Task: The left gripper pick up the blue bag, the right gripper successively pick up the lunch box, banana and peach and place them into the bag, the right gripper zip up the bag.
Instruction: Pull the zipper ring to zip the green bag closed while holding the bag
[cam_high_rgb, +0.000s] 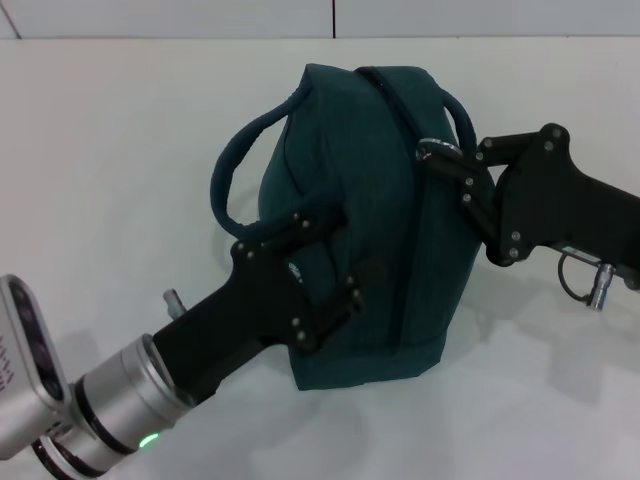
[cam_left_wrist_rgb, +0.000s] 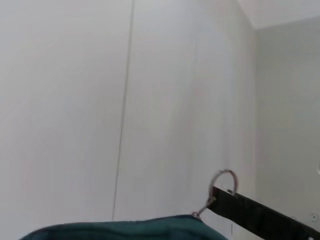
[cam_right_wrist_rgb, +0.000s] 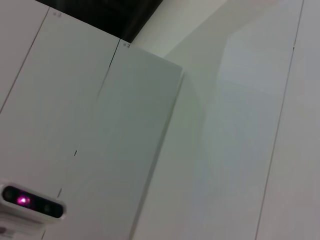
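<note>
Your right gripper (cam_high_rgb: 447, 160) has its fingertips together on the metal ring pull (cam_high_rgb: 436, 151) of the zipper, at the top right of the blue bag (cam_high_rgb: 380, 230) — the left wrist view shows the ring (cam_left_wrist_rgb: 223, 181) caught at the tip of a black finger. Judging by that, you are on the zipping step. No lunch box, banana or peach is visible outside the bag, so they are probably already inside.

The left gripper (cam_high_rgb: 315, 275) is pressed against the near left face of the bag, by the near loop handle (cam_high_rgb: 235, 185); its fingers are about half open, not clamped on the fabric.

To do this well, pull the ring along the line of the zipper (cam_high_rgb: 395, 110), not upward — a lifting pull would tip the bag or let the ring slip out. Take a firm left hold so the fabric stays taut against your pull. The bag stands on the white table (cam_high_rgb: 110, 150), leaning slightly left.
</note>
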